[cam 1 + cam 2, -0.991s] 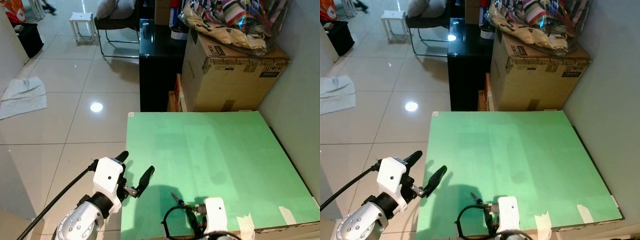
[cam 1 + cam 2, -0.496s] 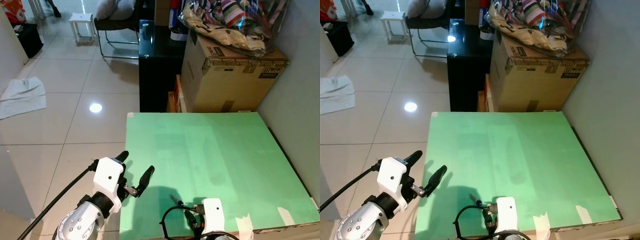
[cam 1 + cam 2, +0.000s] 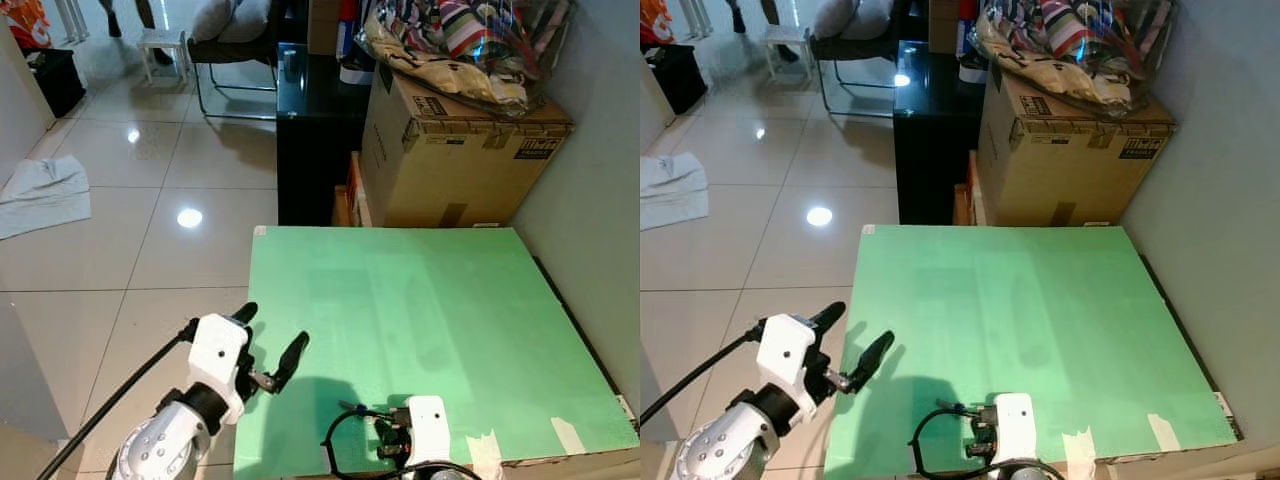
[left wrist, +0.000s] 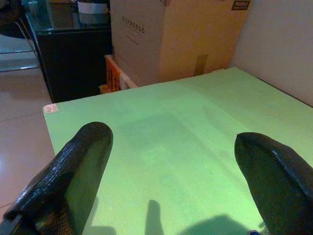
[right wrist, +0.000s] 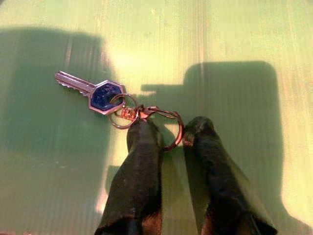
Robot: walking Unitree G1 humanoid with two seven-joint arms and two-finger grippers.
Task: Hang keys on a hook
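The right gripper (image 5: 171,134) is nipping the ring of the key (image 5: 93,93), fingers nearly closed, key lying on the green board (image 3: 430,300). The left gripper (image 3: 270,345) is waiting spread and empty. Lifting and hanging remain.

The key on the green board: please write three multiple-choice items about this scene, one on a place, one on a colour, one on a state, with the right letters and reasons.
1. Where does the key lie?
A. on the green board
B. on the cardboard box
C. on the floor tiles

2. What colour is the head of the key?
A. red
B. blue
C. yellow

3. How does the left hand stand?
A. shut on the key
B. shut and empty
C. open and empty

Answers:
1 A, the right wrist view shows the key flat on the green board, before the right hand.
2 B, its head is blue with silver edges.
3 C, the left wrist view shows its fingers wide apart with nothing between.
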